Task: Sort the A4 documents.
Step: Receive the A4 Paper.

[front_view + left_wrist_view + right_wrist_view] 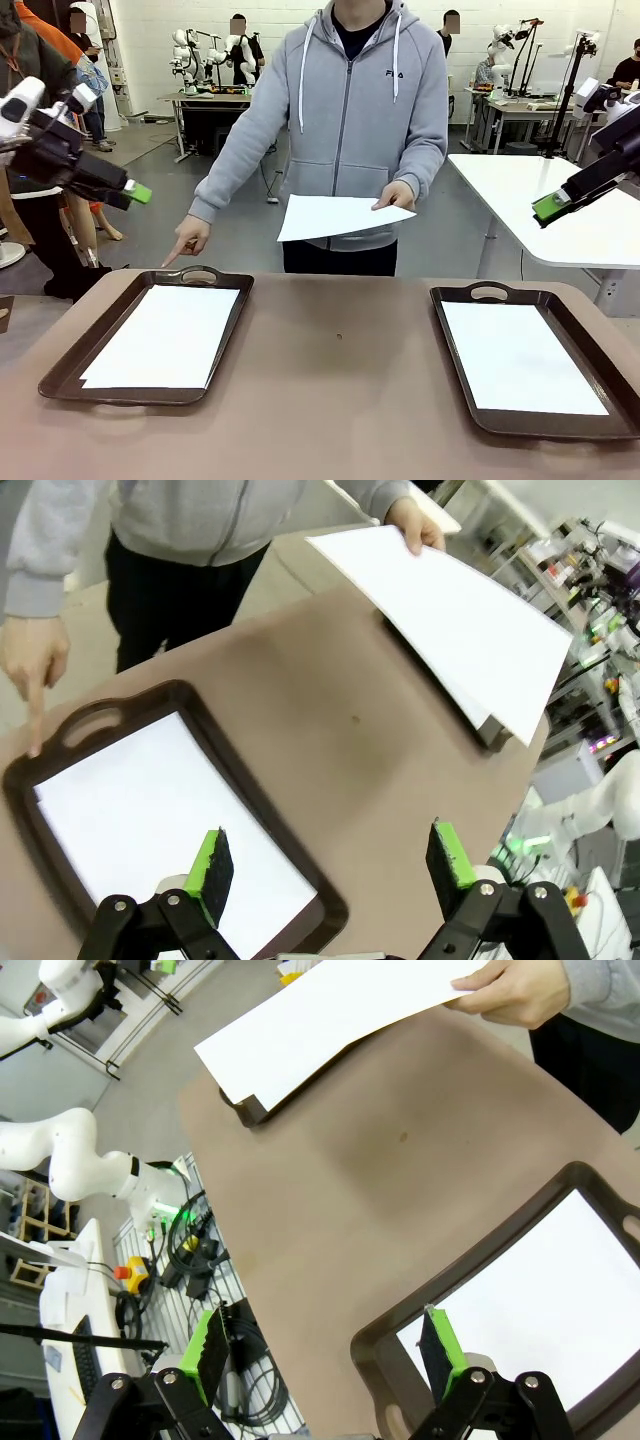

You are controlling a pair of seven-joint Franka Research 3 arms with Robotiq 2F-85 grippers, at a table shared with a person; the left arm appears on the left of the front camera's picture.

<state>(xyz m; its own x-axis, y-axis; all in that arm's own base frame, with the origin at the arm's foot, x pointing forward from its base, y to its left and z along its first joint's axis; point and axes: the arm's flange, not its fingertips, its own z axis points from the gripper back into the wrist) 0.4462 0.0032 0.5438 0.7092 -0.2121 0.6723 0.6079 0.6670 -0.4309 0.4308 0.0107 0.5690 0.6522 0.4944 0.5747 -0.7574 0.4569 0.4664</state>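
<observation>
Left gripper (330,865) raised, jaws wide apart, empty. Left dark brown handled tray (60,370) holds flat white A4 sheet (165,335); person's finger (172,257) points at tray rim. Thin sheet (335,215) in person's other hand (397,195), above matte brown table (340,400). Right tray (455,360) holds another sheet (520,358). Right gripper (325,1345) raised, wide open, empty.

Brown table (340,370); two dark brown handled trays, left tray (60,372), right tray (452,340). White table (590,225) behind, right.
</observation>
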